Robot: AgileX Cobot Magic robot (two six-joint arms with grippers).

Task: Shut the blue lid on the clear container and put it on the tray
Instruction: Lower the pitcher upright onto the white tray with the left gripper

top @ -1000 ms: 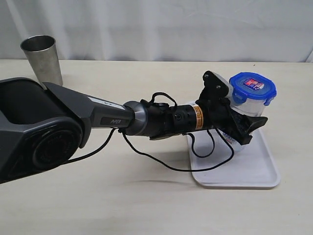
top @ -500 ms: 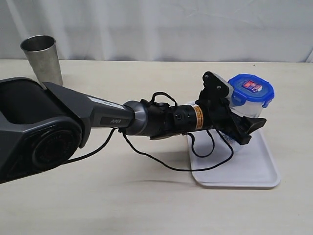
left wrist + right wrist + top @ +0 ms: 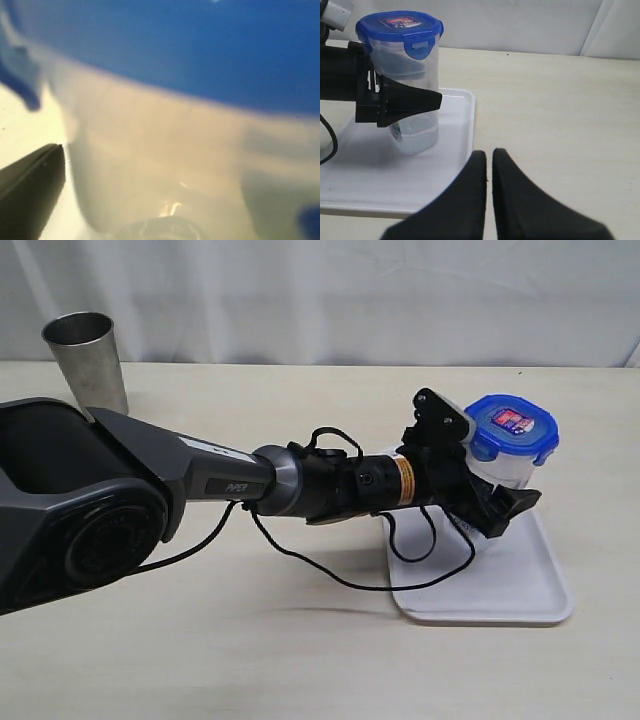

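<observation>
Your left gripper (image 3: 431, 88) straddles the lidded clear container (image 3: 415, 132) on the tray (image 3: 455, 130), grip unclear; right gripper's (image 3: 489, 155) jaws pressed together.

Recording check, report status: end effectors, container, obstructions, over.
Left end effector straddles clear container, grip unclear. Right end effector shut, empty. Blue lid on, container on tray. Steel cup well clear.

Grey left arm (image 3: 150, 465), blk wrist (image 3: 345, 485) w/ orange label (image 3: 404, 480), looped blk cable (image 3: 330, 575), blk fingers (image 3: 510, 505).
</observation>
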